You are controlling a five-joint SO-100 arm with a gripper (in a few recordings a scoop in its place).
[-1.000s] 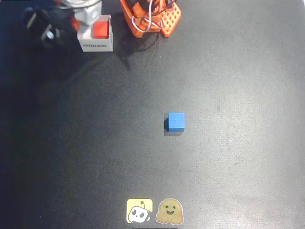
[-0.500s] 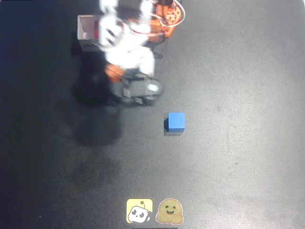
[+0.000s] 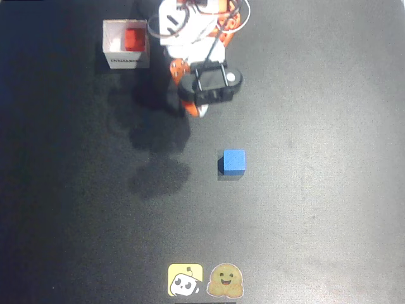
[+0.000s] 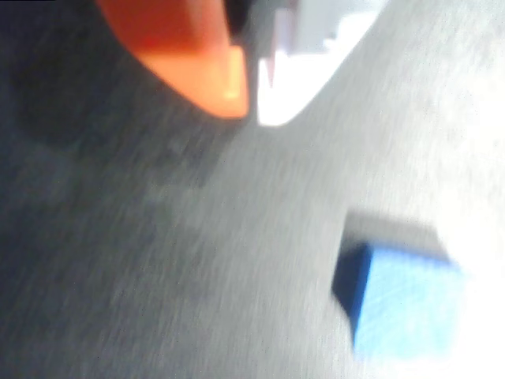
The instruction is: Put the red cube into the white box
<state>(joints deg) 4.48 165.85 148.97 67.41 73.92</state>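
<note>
Inside the small white cardboard box [image 3: 116, 50] sits the red-orange cube [image 3: 133, 39]; fingers [image 4: 225, 83] nearly closed (empty) near solid blue cube [image 4: 402, 304].

Orange-and-white arm [image 3: 190, 38], black wrist block, white cables.

A matt, faintly grained black surface [image 3: 316, 209] was seen. The red cube [image 3: 133, 38] and blue cube [image 3: 234, 161] were shown with plain matt faces. The white box [image 3: 126, 61] looked like thin cardboard. The end effector [image 4: 251, 99] was seen as smooth orange and white plastic.
</note>
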